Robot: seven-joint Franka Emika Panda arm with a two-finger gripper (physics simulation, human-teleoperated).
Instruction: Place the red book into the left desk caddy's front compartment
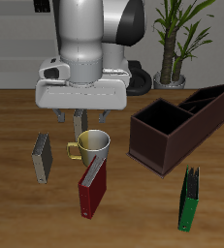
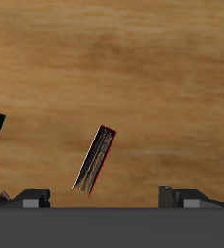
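The red book (image 1: 91, 188) stands upright on the table near the front edge. In the wrist view it (image 2: 96, 158) shows end-on, with pale pages between dark-red covers. The left desk caddy (image 1: 177, 122), a long maroon-brown box with a black interior and dividers, lies farther back, apart from the book. My gripper (image 1: 73, 119) hangs open and empty above the table behind the mug, well above the book. In the wrist view the gripper (image 2: 105, 198) has its fingers wide apart.
A white mug (image 1: 94, 145) with a yellow handle stands between the gripper and the red book. A grey-olive book (image 1: 42, 155) stands beside the mug. A green book (image 1: 188, 199) stands near the front edge. A potted plant (image 1: 172, 44) is behind the caddy.
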